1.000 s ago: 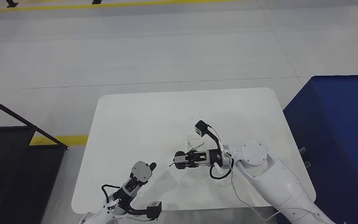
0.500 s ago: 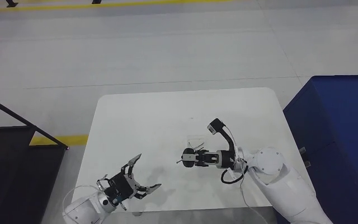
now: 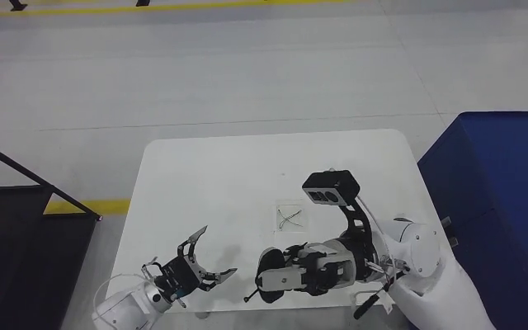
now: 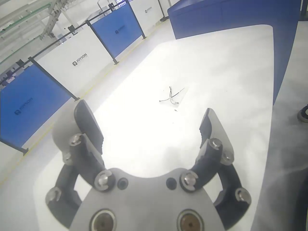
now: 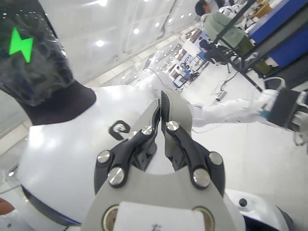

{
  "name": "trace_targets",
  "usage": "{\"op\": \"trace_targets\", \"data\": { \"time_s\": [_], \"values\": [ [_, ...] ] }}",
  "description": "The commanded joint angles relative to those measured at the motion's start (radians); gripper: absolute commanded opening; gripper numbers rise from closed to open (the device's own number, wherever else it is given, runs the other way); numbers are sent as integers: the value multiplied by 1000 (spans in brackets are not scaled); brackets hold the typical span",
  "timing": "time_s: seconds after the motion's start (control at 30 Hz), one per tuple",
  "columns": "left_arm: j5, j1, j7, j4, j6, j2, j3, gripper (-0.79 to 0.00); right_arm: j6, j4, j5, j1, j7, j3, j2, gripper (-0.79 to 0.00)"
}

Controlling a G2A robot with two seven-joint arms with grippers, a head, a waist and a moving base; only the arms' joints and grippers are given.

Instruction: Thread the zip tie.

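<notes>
Thin black zip ties (image 3: 289,217) lie crossed near the middle of the white table (image 3: 206,181); the left wrist view has them (image 4: 172,96) well ahead of my left gripper. My left gripper (image 3: 219,252) (image 4: 145,111) hovers over the table's near-left corner, open and holding nothing. My right gripper (image 3: 261,289) is at the near edge, turned back toward the robot, with its fingers pressed together (image 5: 160,106). In the top view a thin dark zip tie (image 3: 250,294) sticks out from its tip. The right wrist view hides that tie.
A blue cabinet (image 3: 487,181) (image 4: 228,8) stands close along the table's right side. The far half of the table (image 4: 216,56) is bare white surface. The table's near edge runs just below both grippers.
My right arm pulled back from the zip ties to the near edge and turned its gripper toward the robot, the dark strand coming along. My left gripper swung round earlier, then held still.
</notes>
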Motion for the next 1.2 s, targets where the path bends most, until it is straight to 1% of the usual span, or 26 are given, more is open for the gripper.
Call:
{"op": "trace_targets", "data": {
  "time_s": [0.0, 0.27, 0.33, 0.4, 0.5, 0.57, 0.7, 0.73, 0.77, 0.8, 0.83, 0.9, 0.93, 1.03, 1.07, 1.17],
  "values": [
    [0, 0, 0, 0, 0, 0, 0, 0, 19, -4, -6, 11, -23, -12, -4, -785],
    [0, 0, 0, 0, 0, 0, 0, 0, 19, -2, -10, 13, -26, -13, -4, -785],
    [0, 0, 0, 0, 0, 0, 0, 0, -4, -19, -3, 6, -73, -10, -8, -785],
    [0, 0, 0, 0, 0, 0, 0, 0, -40, -64, 66, 7, -116, -12, -16, -785],
    [0, 0, 0, 0, 0, 0, 0, 0, -88, -124, 135, 36, -176, 10, -26, -785],
    [0, 0, 0, 0, 0, 0, 0, 0, -83, -139, 167, 53, -208, 19, -31, -785],
    [0, 0, 0, 0, 0, 0, 0, 0, -84, -140, 154, 63, -263, 22, -39, -785],
    [0, 0, 0, 0, 0, 0, 0, 0, -77, -139, 133, 66, -261, 21, -39, -659],
    [0, 0, 0, 0, 0, 0, 0, 0, -74, -135, 112, 66, -261, 21, -40, -733],
    [0, 0, 0, 0, 0, 0, 0, 0, -73, -132, 91, 66, -263, 21, -41, -785],
    [0, 0, 0, 0, 0, 0, 0, 0, -72, -130, 72, 64, -266, 19, -42, -785],
    [0, 0, 0, 0, 0, 0, 0, 0, -38, -120, 40, 59, -277, 11, -43, -785],
    [0, 0, 0, 0, 0, 0, 0, 0, 9, -113, 36, 52, -292, 2, -43, -785],
    [0, 0, 0, 0, 0, 0, 0, 0, 188, -126, 113, 47, -331, -23, -44, -785],
    [0, 0, 0, 0, 0, 0, 0, 0, 266, -130, 142, 47, -336, -30, -44, -785],
    [0, 0, 0, 0, 0, 0, 0, 0, 463, -156, 291, 34, -384, -33, -44, -785]
  ]
}}
